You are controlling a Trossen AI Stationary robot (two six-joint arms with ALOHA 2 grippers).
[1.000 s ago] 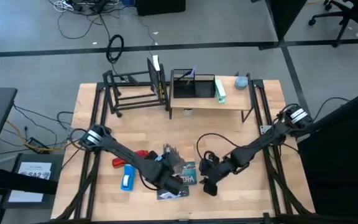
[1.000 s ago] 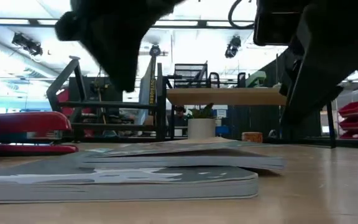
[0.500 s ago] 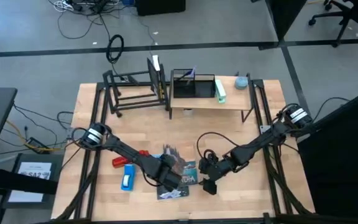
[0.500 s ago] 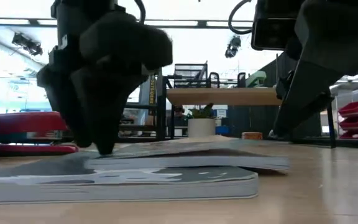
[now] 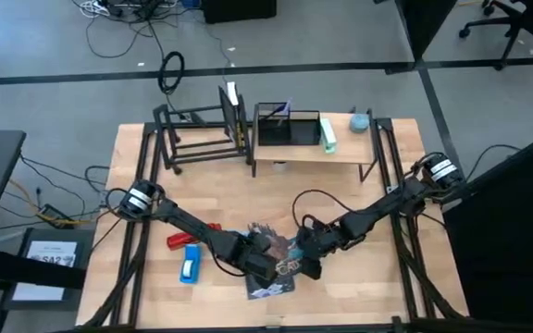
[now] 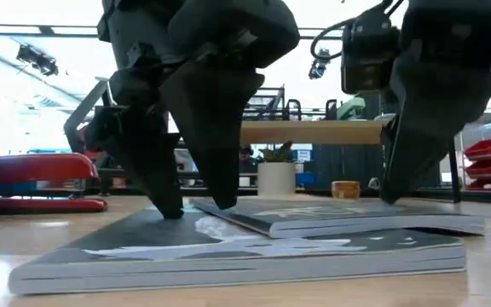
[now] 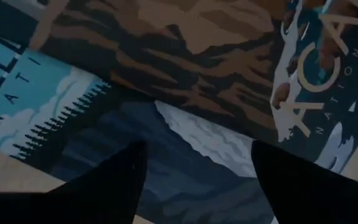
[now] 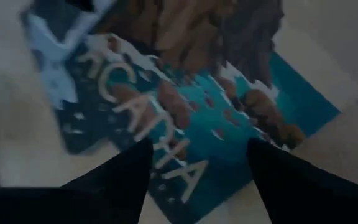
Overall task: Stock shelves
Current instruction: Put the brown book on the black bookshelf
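Two thin books, stacked flat at table's near middle, well apart from rack and wood shelf at far edge. Top book skewed across lower book. Long axis: cannot tell for certain; roughly near-to-far. Left gripper down over lower book, right gripper down at top book, jaws spread, nothing clamped. Advice: slide the top book clear of the lower, pinch one edge only, lift level, avoid dragging both.
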